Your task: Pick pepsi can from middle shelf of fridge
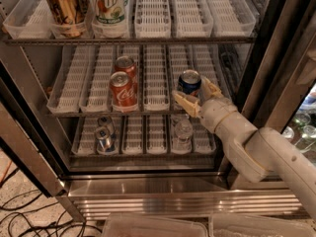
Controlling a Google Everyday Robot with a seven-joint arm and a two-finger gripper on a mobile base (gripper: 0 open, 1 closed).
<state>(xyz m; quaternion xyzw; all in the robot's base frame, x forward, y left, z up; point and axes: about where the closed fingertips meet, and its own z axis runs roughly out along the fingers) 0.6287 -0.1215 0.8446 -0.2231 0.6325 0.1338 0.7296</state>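
The pepsi can (189, 81), dark blue with a silver top, stands upright in a right-hand lane of the middle shelf (155, 90) of the fridge (266, 48). My gripper (197, 97) reaches in from the lower right and is open. One tan finger (184, 103) lies in front of the can's lower left and the other finger (210, 89) is at its right side. The can's lower part is hidden behind them. The can rests on the shelf.
Two red cola cans (122, 89) stand in a lane left of the pepsi can. Tall gold (63, 6) and green-white (109, 4) cans stand on the top tier. Small silver cans (104, 134) and a clear cup (182, 131) stand on the lowest tier. The dark door edge (296, 78) is close on the right.
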